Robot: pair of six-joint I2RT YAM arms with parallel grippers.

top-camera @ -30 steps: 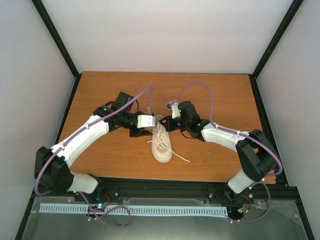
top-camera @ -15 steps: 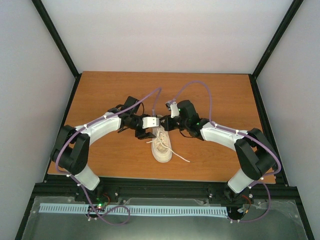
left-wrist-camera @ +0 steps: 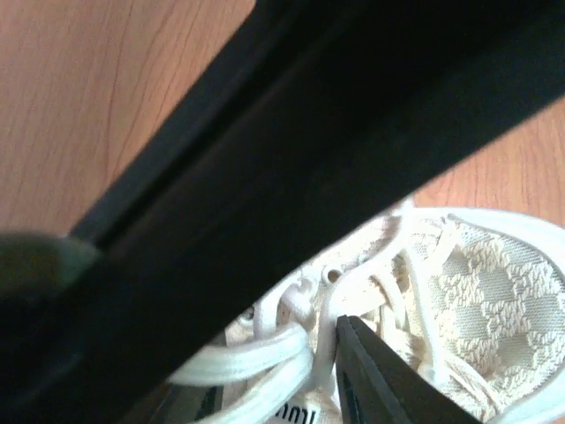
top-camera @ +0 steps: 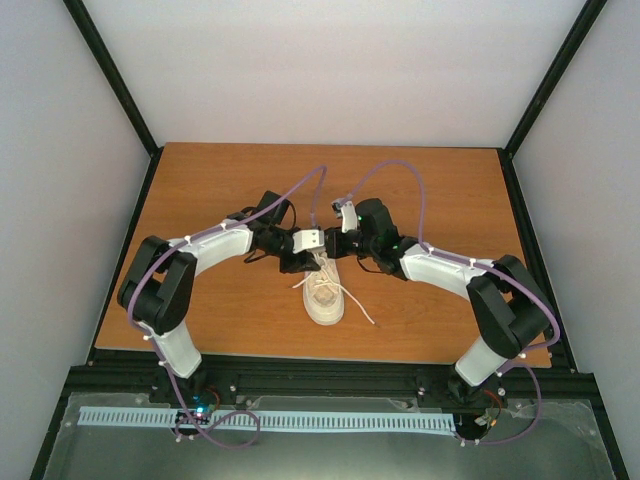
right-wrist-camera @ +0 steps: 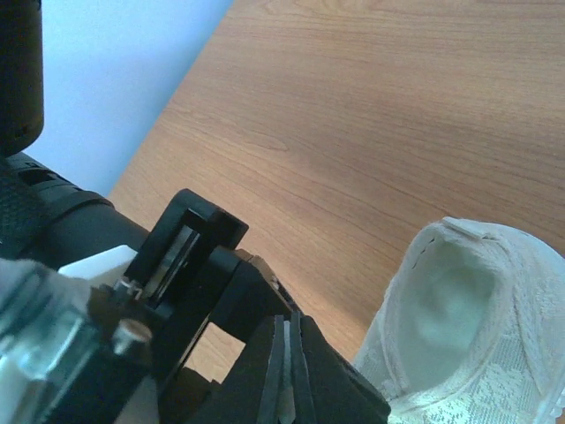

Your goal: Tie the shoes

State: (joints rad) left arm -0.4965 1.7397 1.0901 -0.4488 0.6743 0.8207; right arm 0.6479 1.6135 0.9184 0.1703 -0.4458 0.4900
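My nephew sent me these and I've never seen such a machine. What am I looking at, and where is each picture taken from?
These are two robot arms, bolted at the table's near edge. The wide picture looks down from above and behind them. The other two come from small cameras on each wrist. On the wooden table lies one cream sneaker, its laces undone. Both arms reach to its heel end. The left pincer sits over the laces, but its blurred view doesn't show a grip. The right pincer is shut, with a pale sliver inside, perhaps lace.
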